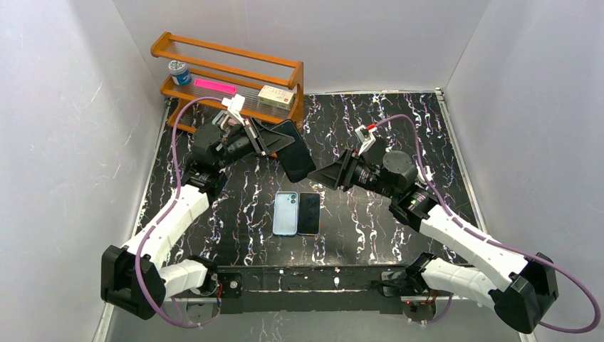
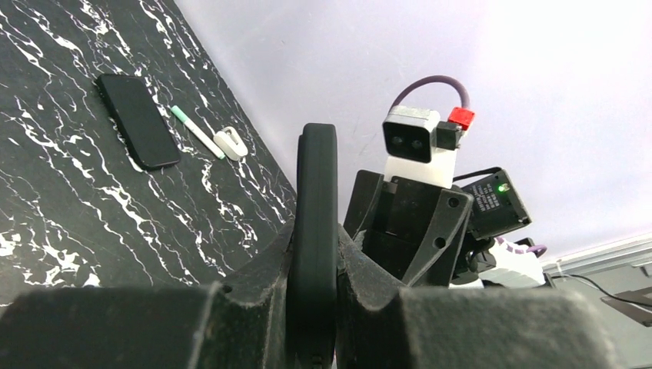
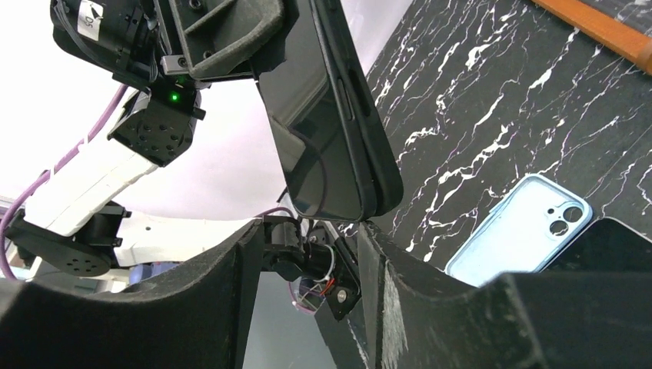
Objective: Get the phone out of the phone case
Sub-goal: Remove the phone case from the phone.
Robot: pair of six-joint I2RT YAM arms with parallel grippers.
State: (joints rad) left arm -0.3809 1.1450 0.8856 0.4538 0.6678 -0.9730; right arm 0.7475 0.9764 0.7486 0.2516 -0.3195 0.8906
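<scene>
My left gripper point(image 1: 269, 142) is shut on a black phone in a black case point(image 1: 295, 153) and holds it in the air above the table, tilted. In the left wrist view the cased phone point(image 2: 316, 177) stands edge-on between the closed fingers point(image 2: 261, 277). My right gripper point(image 1: 320, 176) is open at the phone's lower end. In the right wrist view the cased phone point(image 3: 330, 115) hangs just above the gap between the fingers, my right gripper point(image 3: 307, 228) being open, and its lower corner is at the right fingertip point(image 3: 370, 231).
A light blue empty case point(image 1: 285, 213) and a bare black phone point(image 1: 309, 213) lie side by side mid-table below the grippers. A wooden rack point(image 1: 228, 78) with small items stands at the back left. A pen point(image 2: 196, 131) and white clip point(image 2: 231, 142) lie on the table.
</scene>
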